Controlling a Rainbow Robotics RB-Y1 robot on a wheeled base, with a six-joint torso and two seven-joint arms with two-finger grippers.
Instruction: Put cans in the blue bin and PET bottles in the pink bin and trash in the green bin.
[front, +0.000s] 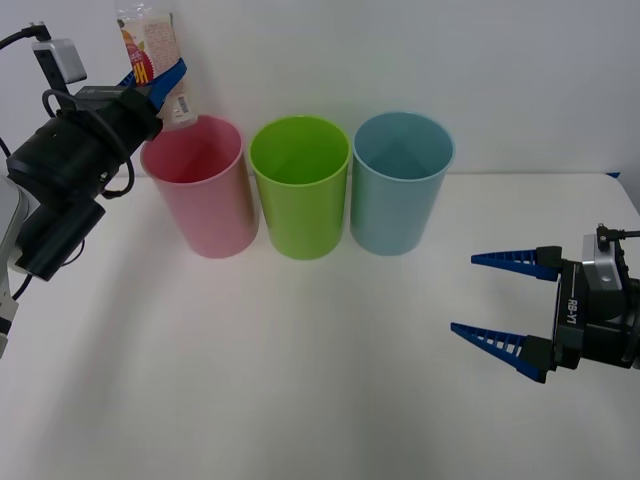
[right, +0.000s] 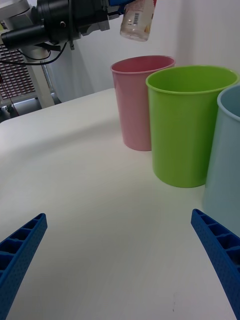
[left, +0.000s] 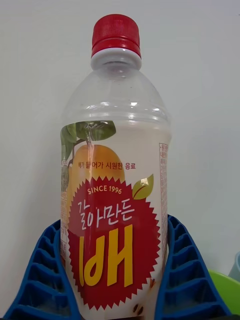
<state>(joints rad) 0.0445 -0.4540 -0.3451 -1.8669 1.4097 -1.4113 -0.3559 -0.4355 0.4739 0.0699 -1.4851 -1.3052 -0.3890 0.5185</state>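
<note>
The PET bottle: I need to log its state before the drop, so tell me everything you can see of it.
The PET bottle is small, clear plastic, with a red screw cap still on and a red, yellow and white label showing a fruit picture and Korean lettering. It looks empty. The left gripper is shut on its labelled body, a blue ribbed finger on each side. It is held in the air, tilted, above the far left rim of the pink bin, touching neither bin nor table. A barcode faces the right wrist view.
</note>
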